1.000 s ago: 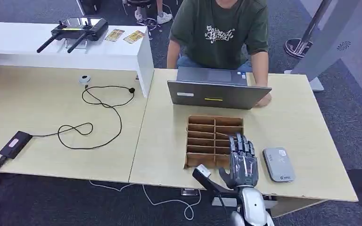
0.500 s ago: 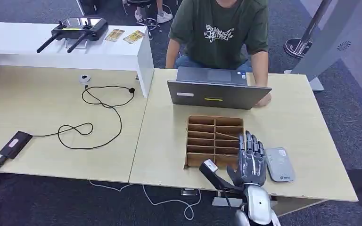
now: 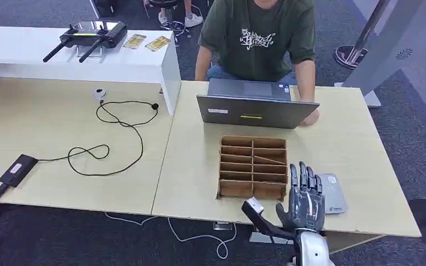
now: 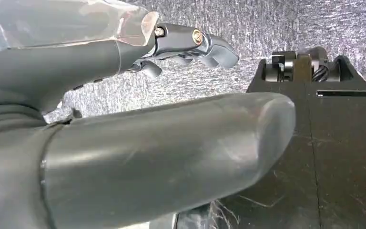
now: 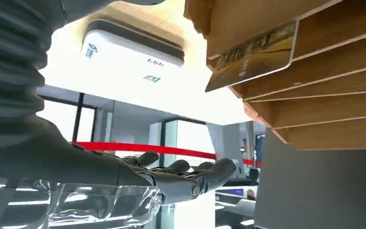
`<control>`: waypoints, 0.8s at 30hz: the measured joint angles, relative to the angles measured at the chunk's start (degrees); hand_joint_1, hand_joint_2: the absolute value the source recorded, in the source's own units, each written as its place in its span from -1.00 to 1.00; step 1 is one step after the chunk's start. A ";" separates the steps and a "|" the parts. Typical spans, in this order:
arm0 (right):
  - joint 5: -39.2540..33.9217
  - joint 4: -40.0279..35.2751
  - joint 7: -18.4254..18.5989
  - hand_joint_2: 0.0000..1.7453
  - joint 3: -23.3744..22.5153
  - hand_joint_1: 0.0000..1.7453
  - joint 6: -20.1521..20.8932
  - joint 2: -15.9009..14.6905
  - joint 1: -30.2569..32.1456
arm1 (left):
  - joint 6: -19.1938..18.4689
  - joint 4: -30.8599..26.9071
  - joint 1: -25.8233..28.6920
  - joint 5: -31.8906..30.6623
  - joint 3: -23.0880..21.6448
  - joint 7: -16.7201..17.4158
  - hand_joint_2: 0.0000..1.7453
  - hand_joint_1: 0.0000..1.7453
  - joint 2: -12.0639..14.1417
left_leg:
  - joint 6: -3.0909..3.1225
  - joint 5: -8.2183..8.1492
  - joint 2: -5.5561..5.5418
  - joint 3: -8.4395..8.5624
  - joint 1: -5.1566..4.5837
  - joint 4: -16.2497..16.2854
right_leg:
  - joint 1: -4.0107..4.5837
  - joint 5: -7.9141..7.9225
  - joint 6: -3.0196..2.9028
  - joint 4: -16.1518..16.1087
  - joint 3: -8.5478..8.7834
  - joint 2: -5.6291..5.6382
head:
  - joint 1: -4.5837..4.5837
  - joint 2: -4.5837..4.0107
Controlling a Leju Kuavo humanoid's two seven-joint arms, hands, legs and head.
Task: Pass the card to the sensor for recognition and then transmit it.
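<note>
A gold card (image 5: 255,55) sticks out of a slot in the wooden slotted organizer (image 3: 238,164) in the middle of the table. The grey card sensor (image 3: 333,197) lies flat just right of the organizer; it also appears in the right wrist view (image 5: 133,52). My right hand (image 3: 305,198) hovers at the table's near edge between organizer and sensor, fingers straight and spread, holding nothing and covering the sensor's left edge. It appears again in the right wrist view (image 5: 124,176). My left hand (image 4: 124,143) hangs over the carpet, thumb apart from its loosely bent fingers, with nothing in it.
A person (image 3: 258,39) sits at the far side behind a grey laptop (image 3: 255,108). On the left table lie a black cable (image 3: 111,149) and a small black box (image 3: 16,169). A white shelf (image 3: 144,64) carries a remote controller (image 3: 89,36) and two cards (image 3: 147,42).
My right hand has slid right and back toward the near edge, from over the organizer's right column to beside it, now overlapping the sensor. Nothing was picked up.
</note>
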 joint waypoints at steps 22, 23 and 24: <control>-0.04 7.35 -11.30 1.00 -1.84 -1.00 -1.79 5.46 -3.26 | -0.63 0.00 0.12 -0.22 -0.07 -0.55 -1.00 -1.00 0.17 | 0.00 0.01 0.02 0.00 0.00 0.00 | 0.00 0.01 0.00 0.01 0.01 0.01 | -0.02 0.00; -0.04 7.91 -11.36 1.00 -1.95 -1.00 -1.79 5.55 -3.46 | -0.70 0.00 0.11 -0.24 -0.07 -0.55 -1.00 -1.00 0.17 | 0.00 0.01 0.01 0.00 0.00 0.00 | 0.00 0.00 0.00 0.01 0.01 0.00 | 0.00 0.00; -0.04 8.40 -11.49 1.00 -2.01 -1.00 -1.84 5.66 -3.70 | -0.79 0.00 0.11 -0.24 -0.09 -0.55 -1.00 -1.00 0.17 | 0.00 0.01 0.01 0.00 0.00 0.00 | 0.00 0.01 0.00 0.01 0.01 0.00 | 0.00 0.00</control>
